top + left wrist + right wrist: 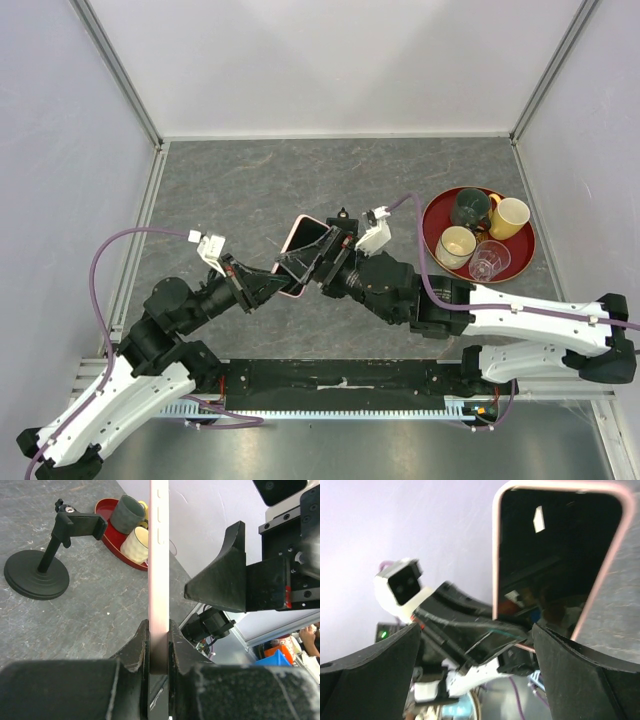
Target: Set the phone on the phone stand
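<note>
My left gripper is shut on the lower edge of the phone, which stands upright and shows edge-on, its pink case rising out of the jaws. From above, the phone hangs over the table's middle between both grippers. My right gripper faces the black screen and stands wide open, its fingers both on the screen side of the phone without touching it. The phone stand stands on its round black base right of the phone, cradle on top; from above only its tip shows.
A red tray with several cups sits at the right of the table, just beyond the stand in the left wrist view. White walls close off the back and both sides.
</note>
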`<state>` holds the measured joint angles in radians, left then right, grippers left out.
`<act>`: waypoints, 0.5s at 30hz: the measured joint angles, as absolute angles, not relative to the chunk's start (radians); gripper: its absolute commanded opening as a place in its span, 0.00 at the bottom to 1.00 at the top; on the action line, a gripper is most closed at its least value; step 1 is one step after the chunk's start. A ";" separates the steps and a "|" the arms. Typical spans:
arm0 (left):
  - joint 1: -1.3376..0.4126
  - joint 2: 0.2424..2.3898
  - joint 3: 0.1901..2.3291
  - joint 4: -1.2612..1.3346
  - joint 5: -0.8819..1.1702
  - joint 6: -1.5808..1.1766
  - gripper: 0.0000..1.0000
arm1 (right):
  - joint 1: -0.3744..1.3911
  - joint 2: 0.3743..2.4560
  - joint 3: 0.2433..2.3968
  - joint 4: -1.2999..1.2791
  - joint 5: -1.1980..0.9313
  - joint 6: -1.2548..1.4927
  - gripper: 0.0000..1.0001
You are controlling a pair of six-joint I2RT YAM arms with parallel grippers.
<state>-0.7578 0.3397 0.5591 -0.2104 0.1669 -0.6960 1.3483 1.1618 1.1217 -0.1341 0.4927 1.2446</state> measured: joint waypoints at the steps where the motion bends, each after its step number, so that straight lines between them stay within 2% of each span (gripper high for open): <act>1: -0.758 0.340 0.560 -0.213 0.166 -0.689 0.02 | 1.355 1.168 1.135 -0.168 0.535 1.257 0.98; 6: -0.758 0.321 0.564 -0.222 0.151 -0.654 0.02 | 1.377 1.181 1.165 -0.323 0.706 1.297 0.98; 9: -0.758 0.312 0.569 -0.229 0.147 -0.631 0.02 | 1.379 1.200 1.190 -0.368 0.765 1.227 0.98; 12: -0.758 0.311 0.580 -0.238 0.141 -0.626 0.02 | 1.378 1.198 1.191 -0.321 0.753 1.065 0.98; 15: -0.758 0.305 0.585 -0.235 0.155 -0.629 0.02 | 1.338 1.145 1.145 -0.216 0.636 0.877 0.98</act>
